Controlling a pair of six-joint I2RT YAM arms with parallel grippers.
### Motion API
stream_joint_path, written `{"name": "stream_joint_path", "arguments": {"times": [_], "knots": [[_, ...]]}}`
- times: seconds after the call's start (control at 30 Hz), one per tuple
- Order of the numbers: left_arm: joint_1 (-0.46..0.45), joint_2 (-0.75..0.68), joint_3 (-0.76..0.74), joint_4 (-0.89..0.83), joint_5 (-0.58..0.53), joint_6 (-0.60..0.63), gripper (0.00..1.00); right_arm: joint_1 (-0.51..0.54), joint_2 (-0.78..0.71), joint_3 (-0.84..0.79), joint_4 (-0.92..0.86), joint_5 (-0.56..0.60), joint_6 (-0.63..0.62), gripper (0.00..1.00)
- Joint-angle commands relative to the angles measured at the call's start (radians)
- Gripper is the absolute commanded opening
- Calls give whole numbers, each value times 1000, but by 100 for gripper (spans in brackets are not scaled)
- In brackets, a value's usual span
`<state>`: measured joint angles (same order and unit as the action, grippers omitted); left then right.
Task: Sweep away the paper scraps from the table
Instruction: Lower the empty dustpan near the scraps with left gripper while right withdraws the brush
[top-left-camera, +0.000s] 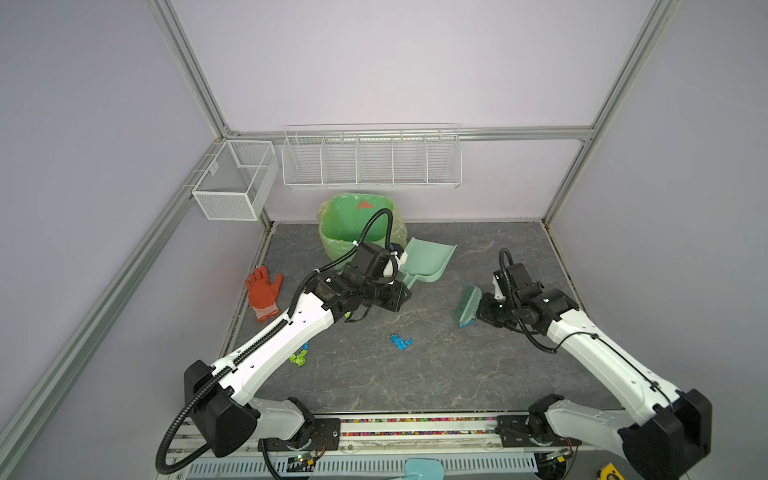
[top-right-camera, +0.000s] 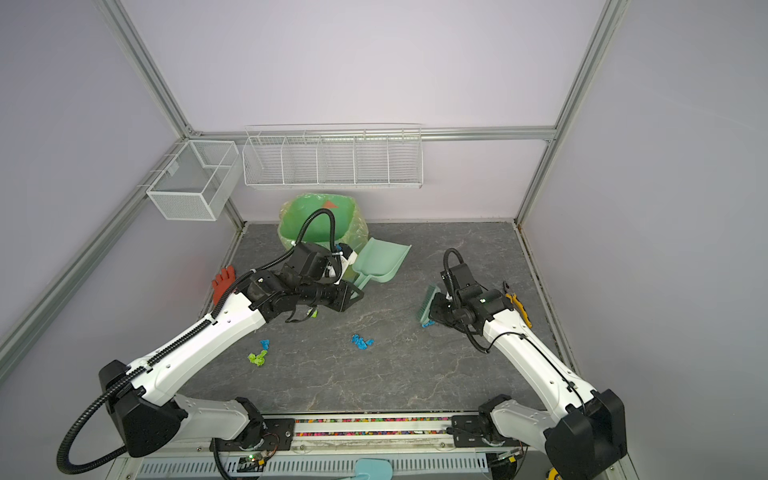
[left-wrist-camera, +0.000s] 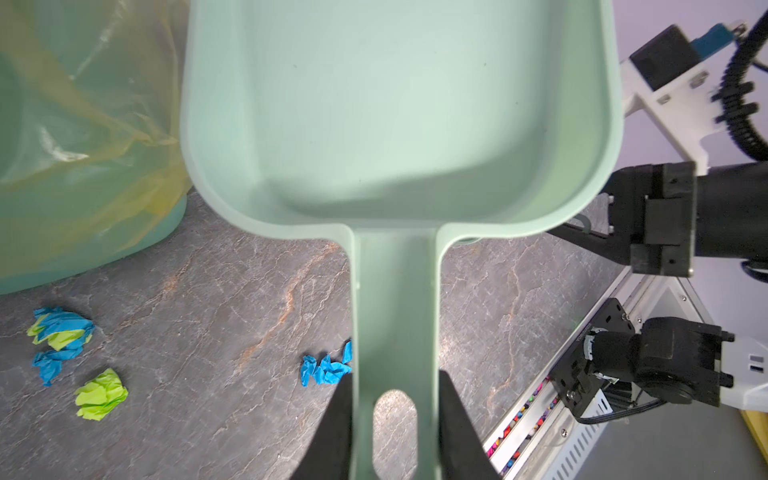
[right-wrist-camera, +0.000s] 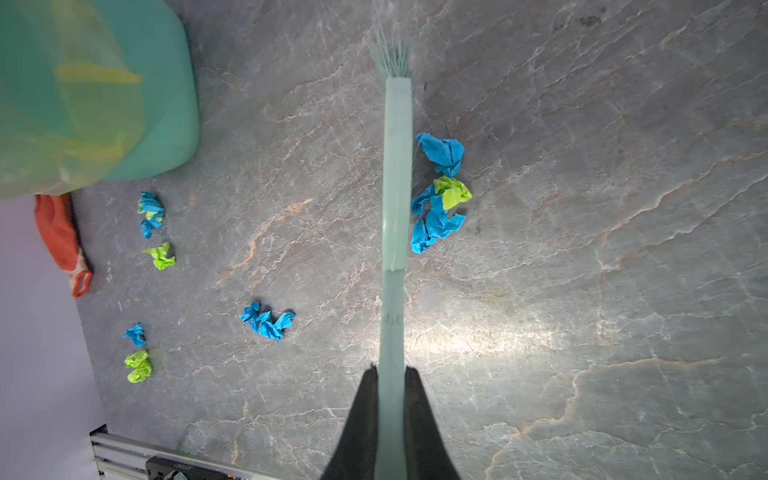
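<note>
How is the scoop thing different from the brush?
The dustpan is a wide, hollow, empty tray; the brush is narrow with bristles. The left gripper holds the dustpan near the bin; the right gripper holds the brush beside some paper scraps. Both are pale green.

A mint-green plastic dustpan is just beside the green bag-lined bin. A pale green hand brush is near crumpled blue paper scraps on the veined dark grey table.
</note>
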<state>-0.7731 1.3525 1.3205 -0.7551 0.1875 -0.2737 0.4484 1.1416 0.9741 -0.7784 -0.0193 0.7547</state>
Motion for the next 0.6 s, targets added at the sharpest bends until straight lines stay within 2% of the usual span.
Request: {"name": "stream_joint_path", "arguments": {"times": [0.0,0.17,0.57], "knots": [[-5,6,-1,26,-13,29,0,-5,-38,14,-30,2,-17,7],[-29,16,-18,1,-46,51,0,-13,-51,50,-91,22,-42,7],[-54,25,-80,6,-23,43,0,-44,-65,95,-172,77,-111,7]]}}
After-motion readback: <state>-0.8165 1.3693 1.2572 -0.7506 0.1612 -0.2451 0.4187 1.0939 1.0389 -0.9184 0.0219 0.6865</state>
